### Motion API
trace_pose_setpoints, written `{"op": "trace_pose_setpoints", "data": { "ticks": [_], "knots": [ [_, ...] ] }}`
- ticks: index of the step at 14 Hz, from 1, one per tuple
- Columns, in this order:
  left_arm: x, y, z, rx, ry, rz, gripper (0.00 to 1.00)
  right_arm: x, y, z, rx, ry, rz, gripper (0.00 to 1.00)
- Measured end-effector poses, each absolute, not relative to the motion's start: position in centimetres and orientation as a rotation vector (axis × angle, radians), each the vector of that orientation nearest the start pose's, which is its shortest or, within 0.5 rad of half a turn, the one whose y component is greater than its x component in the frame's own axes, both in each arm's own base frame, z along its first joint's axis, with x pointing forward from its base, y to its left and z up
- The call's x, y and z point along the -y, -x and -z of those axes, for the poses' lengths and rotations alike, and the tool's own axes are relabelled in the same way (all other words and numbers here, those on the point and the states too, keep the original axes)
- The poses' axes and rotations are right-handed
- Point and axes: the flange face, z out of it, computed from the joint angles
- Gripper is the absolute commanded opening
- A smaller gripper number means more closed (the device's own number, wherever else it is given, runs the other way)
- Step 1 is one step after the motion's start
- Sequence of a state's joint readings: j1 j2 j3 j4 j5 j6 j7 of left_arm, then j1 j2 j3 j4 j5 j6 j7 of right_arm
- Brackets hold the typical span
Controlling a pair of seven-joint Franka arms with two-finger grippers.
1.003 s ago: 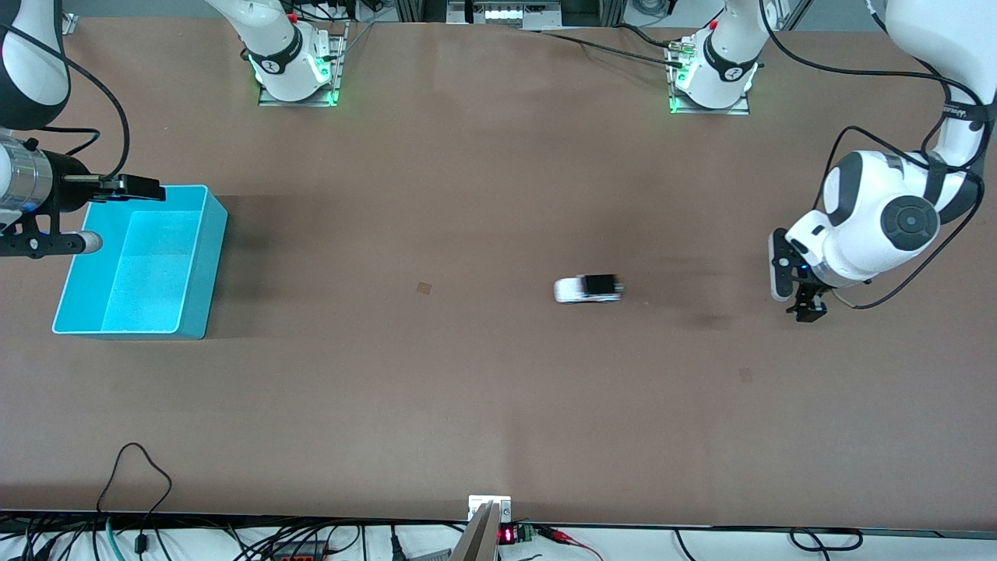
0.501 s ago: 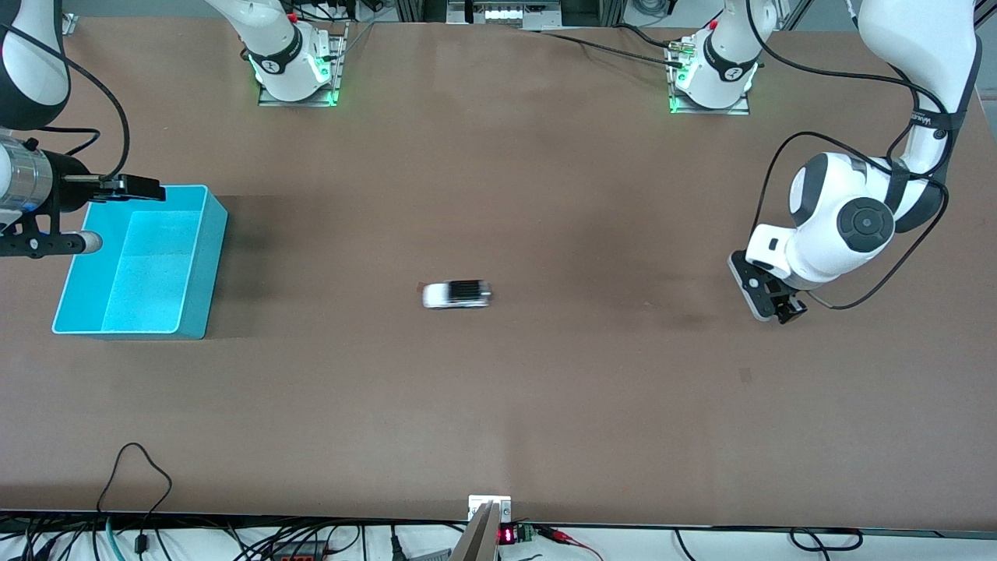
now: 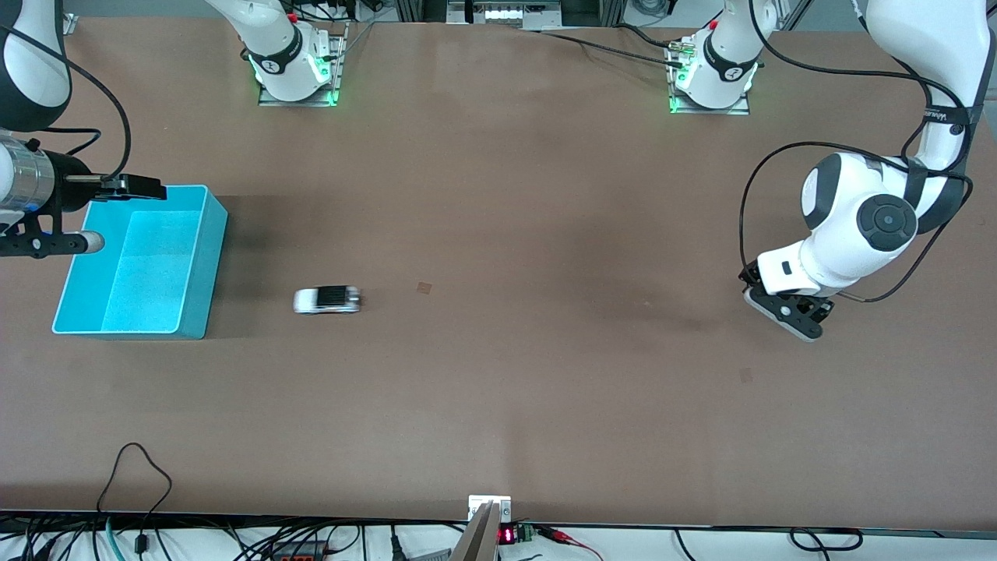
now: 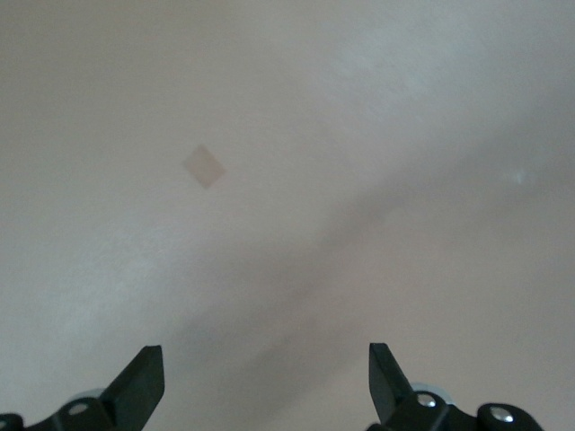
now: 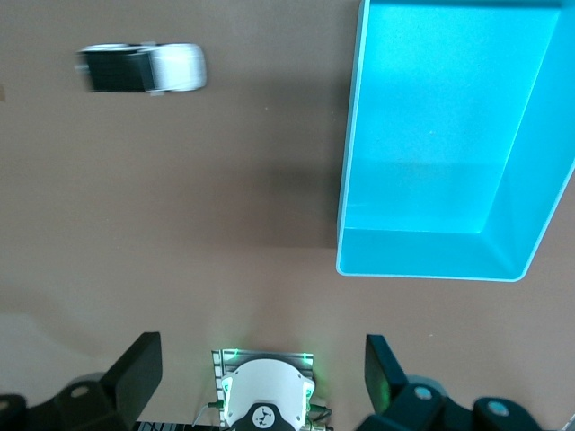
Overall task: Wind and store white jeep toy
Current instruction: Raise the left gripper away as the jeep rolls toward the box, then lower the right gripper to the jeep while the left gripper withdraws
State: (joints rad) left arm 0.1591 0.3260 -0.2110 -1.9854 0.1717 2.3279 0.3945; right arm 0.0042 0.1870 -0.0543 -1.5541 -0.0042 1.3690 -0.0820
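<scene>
The white jeep toy [image 3: 327, 299], blurred, is on the table a short way from the cyan bin [image 3: 204, 265], toward the right arm's end. The right wrist view shows the jeep [image 5: 144, 69] beside the bin [image 5: 431, 251], apart from it. My right gripper [image 3: 117, 216] is open and empty, up over the bin's edge; its fingers [image 5: 135, 364] frame the right arm's base. My left gripper [image 3: 790, 315] is open and empty low over bare table at the left arm's end; its fingertips [image 4: 144, 373] show only tabletop between them.
The bin has nothing in it. Small square marks lie on the table mid-way [image 3: 424, 287] and near the left gripper [image 3: 745, 375], the latter also in the left wrist view [image 4: 203, 167]. Arm bases stand along the table's edge farthest from the front camera; cables hang at the nearest edge.
The jeep has rolled on its own from the table's middle toward the bin. The left gripper has shifted and turned at its end. The right gripper has not moved.
</scene>
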Motion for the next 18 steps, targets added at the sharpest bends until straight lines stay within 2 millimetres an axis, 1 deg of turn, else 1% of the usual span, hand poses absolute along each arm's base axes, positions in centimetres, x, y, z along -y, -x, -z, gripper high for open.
{"op": "trace_pose_setpoints", "data": {
  "ticks": [1,3,5,6,9,12,14,16,18],
  "knots": [
    [2.7,-60.9,-31.3,-0.735,2.986,0.046,1.00,2.7,-57.4,-51.3,0.048,3.077,-0.581,1.00],
    [3.7,-61.2,-33.2,-0.544,3.019,0.105,1.00,2.7,-57.4,-51.3,0.048,3.076,-0.583,1.00],
    [3.6,-61.7,-35.3,-0.419,3.031,0.166,1.00,2.7,-57.4,-51.3,0.048,3.076,-0.584,1.00],
    [3.1,-62.2,-36.3,-0.378,3.031,0.197,1.00,2.7,-57.4,-51.3,0.048,3.076,-0.584,1.00],
    [0.9,-63.6,-39.0,-0.307,3.016,0.277,1.00,2.7,-57.4,-51.3,0.048,3.076,-0.584,1.00],
    [-2.2,-64.3,-40.5,-0.192,3.025,0.314,1.00,2.6,-57.5,-51.1,0.054,3.072,-0.587,1.00],
    [-3.7,-64.5,-41.5,-0.100,3.065,0.322,1.00,2.1,-57.8,-50.5,0.077,3.047,-0.579,1.00],
    [-3.7,-64.8,-43.2,-0.063,3.081,0.301,1.00,1.5,-58.7,-49.7,0.154,3.024,-0.532,1.00],
    [-3.3,-65.1,-45.7,-0.024,3.084,0.281,1.00,1.2,-59.8,-48.2,0.357,2.994,-0.487,1.00]
  ]
}}
